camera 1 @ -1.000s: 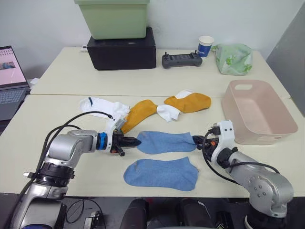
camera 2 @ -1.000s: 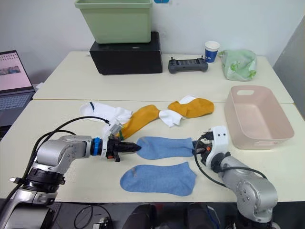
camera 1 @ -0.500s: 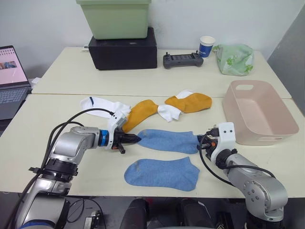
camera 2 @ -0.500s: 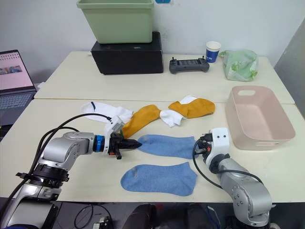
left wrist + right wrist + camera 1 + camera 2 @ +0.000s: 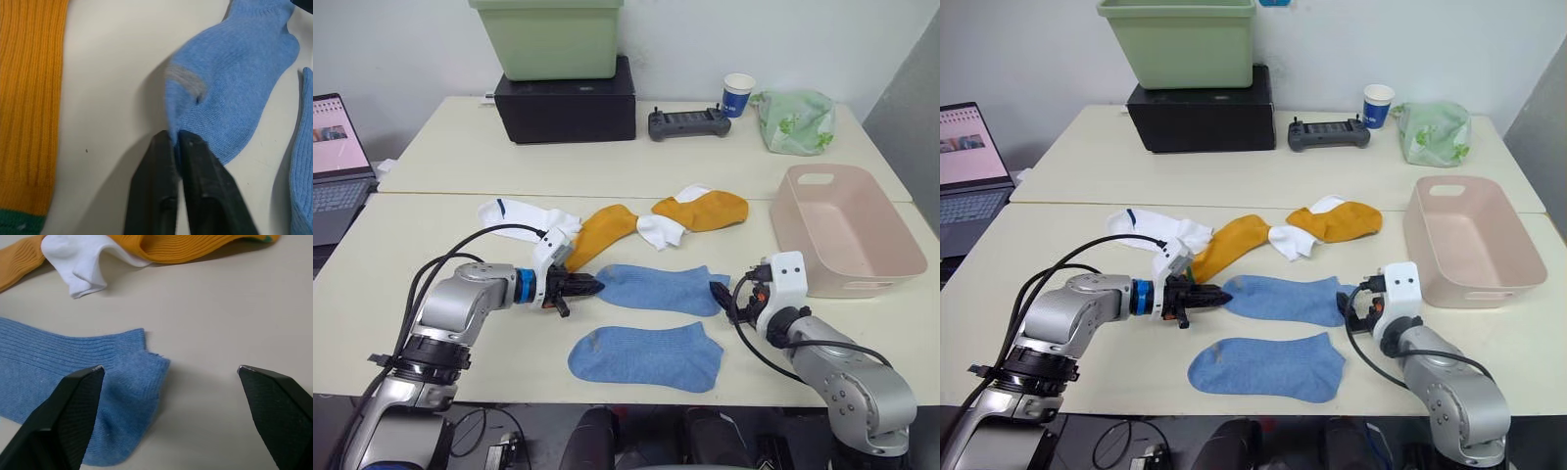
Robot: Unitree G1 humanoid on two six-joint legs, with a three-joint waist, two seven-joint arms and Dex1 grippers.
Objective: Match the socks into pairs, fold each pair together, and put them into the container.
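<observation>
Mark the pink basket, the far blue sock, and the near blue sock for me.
pink basket (image 5: 889, 284), left eye view, front wall.
far blue sock (image 5: 661, 290), left eye view, middle of the foot.
near blue sock (image 5: 646, 357), left eye view, middle of the foot.

Your two socks nearest you (image 5: 646, 357) (image 5: 661, 290) lie one behind the other (mid-table), four more socks (image 5: 612, 228) behind them, container (image 5: 842, 235) at right, tub (image 5: 548, 37) on box (image 5: 566, 100) at back.
</observation>
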